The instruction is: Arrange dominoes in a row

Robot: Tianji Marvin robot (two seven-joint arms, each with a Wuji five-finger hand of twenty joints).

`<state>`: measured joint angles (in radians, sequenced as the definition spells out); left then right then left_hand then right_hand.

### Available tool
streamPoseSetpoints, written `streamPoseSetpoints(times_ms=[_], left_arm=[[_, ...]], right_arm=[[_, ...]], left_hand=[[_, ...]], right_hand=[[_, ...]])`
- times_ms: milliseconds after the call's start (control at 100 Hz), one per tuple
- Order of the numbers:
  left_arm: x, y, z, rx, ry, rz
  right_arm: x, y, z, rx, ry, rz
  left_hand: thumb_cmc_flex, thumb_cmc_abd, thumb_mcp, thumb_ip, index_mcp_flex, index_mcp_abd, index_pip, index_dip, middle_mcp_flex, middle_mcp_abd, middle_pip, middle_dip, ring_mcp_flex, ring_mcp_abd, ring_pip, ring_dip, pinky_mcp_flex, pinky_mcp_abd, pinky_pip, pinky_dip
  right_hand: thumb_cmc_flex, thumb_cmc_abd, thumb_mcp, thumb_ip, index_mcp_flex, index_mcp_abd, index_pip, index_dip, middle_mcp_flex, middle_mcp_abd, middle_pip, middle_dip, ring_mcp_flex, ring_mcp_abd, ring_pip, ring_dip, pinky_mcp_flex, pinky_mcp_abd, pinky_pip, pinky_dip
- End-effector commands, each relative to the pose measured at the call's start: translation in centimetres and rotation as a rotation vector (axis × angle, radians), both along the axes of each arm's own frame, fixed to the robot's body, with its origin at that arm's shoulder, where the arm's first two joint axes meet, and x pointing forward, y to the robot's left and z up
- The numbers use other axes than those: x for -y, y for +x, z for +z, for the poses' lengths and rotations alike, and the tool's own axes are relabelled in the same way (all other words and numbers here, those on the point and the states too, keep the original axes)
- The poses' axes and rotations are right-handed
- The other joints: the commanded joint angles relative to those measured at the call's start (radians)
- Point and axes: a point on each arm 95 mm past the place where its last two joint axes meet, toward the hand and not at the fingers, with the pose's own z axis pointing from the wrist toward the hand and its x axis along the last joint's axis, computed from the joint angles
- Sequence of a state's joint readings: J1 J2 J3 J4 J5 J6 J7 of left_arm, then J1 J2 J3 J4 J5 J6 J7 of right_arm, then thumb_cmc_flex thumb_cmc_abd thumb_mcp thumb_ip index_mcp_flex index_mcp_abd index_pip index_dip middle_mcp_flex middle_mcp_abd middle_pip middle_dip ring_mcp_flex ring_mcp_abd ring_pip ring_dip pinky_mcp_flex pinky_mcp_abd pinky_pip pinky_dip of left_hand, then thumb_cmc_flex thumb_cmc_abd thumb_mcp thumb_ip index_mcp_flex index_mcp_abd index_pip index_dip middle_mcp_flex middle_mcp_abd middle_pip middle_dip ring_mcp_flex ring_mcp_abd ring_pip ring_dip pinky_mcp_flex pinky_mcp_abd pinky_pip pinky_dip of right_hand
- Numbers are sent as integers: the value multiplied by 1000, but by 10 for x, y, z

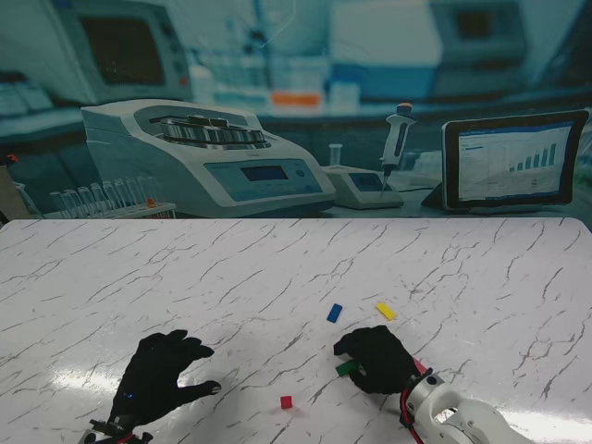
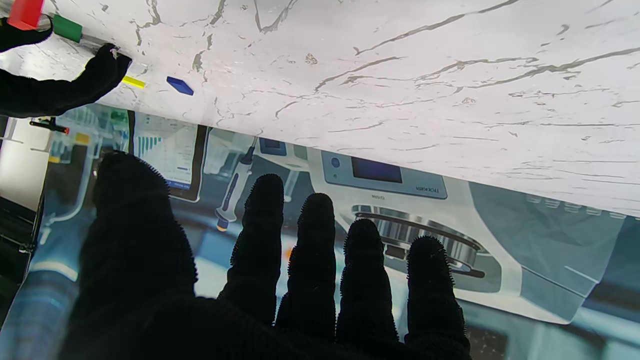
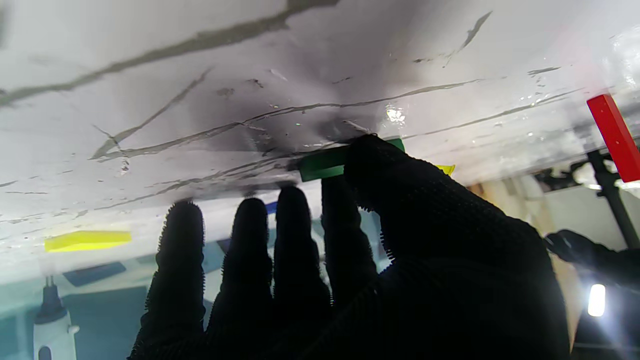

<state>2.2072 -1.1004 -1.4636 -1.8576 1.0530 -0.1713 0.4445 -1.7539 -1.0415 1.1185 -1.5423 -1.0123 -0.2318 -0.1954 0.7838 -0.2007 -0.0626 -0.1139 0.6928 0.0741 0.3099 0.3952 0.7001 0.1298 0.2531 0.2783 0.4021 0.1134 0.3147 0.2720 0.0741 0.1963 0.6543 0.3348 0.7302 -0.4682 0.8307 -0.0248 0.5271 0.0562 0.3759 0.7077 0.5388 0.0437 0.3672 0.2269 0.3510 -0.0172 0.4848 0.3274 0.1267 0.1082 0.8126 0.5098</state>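
Right hand (image 1: 377,359) sits curled over the green domino (image 1: 346,368), thumb and fingers pinching it against the marble tabletop (image 1: 462,277) close to the near edge. Left hand (image 1: 159,375) hovers spread and holds nothing, toward the near left corner. Between the two hands, a red domino (image 1: 286,401) stands by the near edge. A blue domino (image 1: 334,313) and a yellow domino (image 1: 386,311) lie just beyond the right hand, close together but apart, toward the middle.

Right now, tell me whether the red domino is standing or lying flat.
Standing. The red domino rises as a tall narrow block off the table in the right wrist view.
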Motion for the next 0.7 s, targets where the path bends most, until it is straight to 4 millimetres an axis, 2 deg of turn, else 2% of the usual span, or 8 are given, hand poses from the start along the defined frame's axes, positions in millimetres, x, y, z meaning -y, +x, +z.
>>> streamPoseSetpoints(times_ms=[0,40,60,130,180,360,520,690], left_arm=[[3,-3,-3,-14,-17,-18],[3,-3,-3,-14,-18,-18],[3,-3,-3,-14,-18,-18],[3,-3,-4,-13,-19,-18],[3,-3,-4,-12,-19,-18],[3,-3,-4,-11,-24,-14],[3,-3,-5,-12,-26,-13],[3,-3,-5,-13,-28,-13]], right_arm=[[-4,-9,-11,-26,6,6],[-5,-10,-13,-22,11,5],[-5,-11,-13,-20,12,5],[-5,-11,-15,-13,12,4],[-5,-12,-15,-14,13,2],[-6,-13,-15,-21,12,-7],[-7,-14,-15,-18,15,-12],[-8,-14,-15,-11,21,-16]], left_hand=[[-16,27,-7,-1,10,-10,5,12,19,-18,11,12,8,-23,4,4,-1,-15,8,9],[-16,28,-7,-1,12,-10,6,12,20,-19,12,12,9,-22,4,4,-1,-14,9,9],[-16,28,-7,-1,11,-10,6,12,21,-17,12,12,8,-21,4,4,-1,-14,9,10],[-16,30,-7,-1,12,-10,8,13,21,-18,13,13,10,-22,4,4,-1,-13,10,10],[-16,33,-6,-1,12,-10,9,13,22,-18,13,13,11,-22,5,5,-1,-13,11,11],[-16,41,-6,-1,15,-9,15,14,24,-18,15,14,15,-23,7,6,1,-9,15,12],[-12,48,-6,-2,18,-10,19,14,29,-19,16,14,16,-22,7,7,2,-4,19,15],[-8,51,-6,-2,19,-12,23,14,31,-20,17,14,18,-22,7,8,3,-3,22,16]], right_hand=[[64,-27,33,0,53,-45,95,47,47,-28,58,32,24,-22,18,21,3,-26,44,-15],[76,-45,39,-16,59,-51,131,51,60,-29,69,37,33,-23,26,26,6,-29,58,-22],[83,-55,47,-28,56,-56,183,22,68,-32,81,42,39,-22,32,30,7,-30,73,-36],[101,-78,55,-45,47,-60,278,25,91,-32,111,56,52,-16,45,37,12,-30,93,-45],[112,-96,62,-57,17,-57,393,36,94,-10,158,82,51,7,66,48,9,-22,108,-52],[143,-119,86,-73,-45,-68,604,141,68,8,320,198,38,35,81,53,1,-7,127,-63],[159,-127,108,-82,-41,-86,732,225,44,15,437,323,35,56,106,65,0,15,148,-62],[159,-127,113,-83,-38,-88,781,252,43,21,486,382,46,65,133,78,4,27,166,-61]])
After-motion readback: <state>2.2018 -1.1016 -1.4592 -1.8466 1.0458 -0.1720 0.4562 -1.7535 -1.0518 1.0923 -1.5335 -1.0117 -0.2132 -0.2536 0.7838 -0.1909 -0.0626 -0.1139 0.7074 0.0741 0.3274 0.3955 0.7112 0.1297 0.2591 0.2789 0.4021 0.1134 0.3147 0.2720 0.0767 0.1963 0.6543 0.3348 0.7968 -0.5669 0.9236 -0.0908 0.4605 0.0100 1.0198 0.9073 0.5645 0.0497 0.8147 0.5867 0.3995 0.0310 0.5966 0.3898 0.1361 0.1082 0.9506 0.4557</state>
